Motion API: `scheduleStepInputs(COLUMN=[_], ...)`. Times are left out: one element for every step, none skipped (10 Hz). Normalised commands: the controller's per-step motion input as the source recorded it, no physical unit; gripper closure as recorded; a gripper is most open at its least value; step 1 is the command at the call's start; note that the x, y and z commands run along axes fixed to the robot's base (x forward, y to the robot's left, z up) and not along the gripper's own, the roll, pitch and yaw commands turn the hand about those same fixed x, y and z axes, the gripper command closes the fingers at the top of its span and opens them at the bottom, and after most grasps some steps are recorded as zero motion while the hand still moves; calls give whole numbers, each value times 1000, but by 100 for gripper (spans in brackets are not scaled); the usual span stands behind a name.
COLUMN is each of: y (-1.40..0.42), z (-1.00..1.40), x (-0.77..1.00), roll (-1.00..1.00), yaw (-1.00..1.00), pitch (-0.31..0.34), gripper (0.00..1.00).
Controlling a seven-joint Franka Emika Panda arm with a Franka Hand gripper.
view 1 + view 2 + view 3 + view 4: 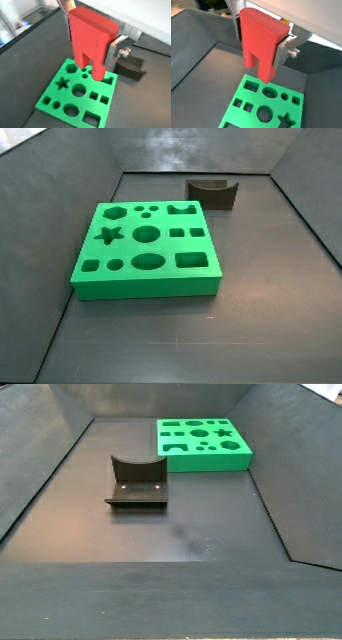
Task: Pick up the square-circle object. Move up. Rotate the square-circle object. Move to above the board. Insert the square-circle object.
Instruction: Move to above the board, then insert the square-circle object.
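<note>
Red peg (pixel 91 42): a plain red piece with a broad flat upper body and two prongs pointing down. It hangs upright, clamped at its upper body between the silver fingers of the gripper (pixel 93 35), clear of the board in both wrist views. Its prong tips sit above the holed face near one edge.

Green board (pixel 144 248): a thick, bright green square slab lying flat on the dark floor. Cut-outs include a star, circles, squares, a hexagon and an oval. All holes appear unfilled.
</note>
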Motion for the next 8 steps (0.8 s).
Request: scheduleStepInputs(y=[-26,-24,-23,-23,-23,-649,-623,-623], z=[27,27,25,27,28,-957,-960,-957], x=[54,62,64,63,58,-423,-446,-449], roll=[25,36,39,39,35,180,184,181], yaw=[1000,799,552,410,209,391,406,403], pitch=[193,201,185,172,139,47,31,29], gripper=[100,100,100,100,100,100,100,100])
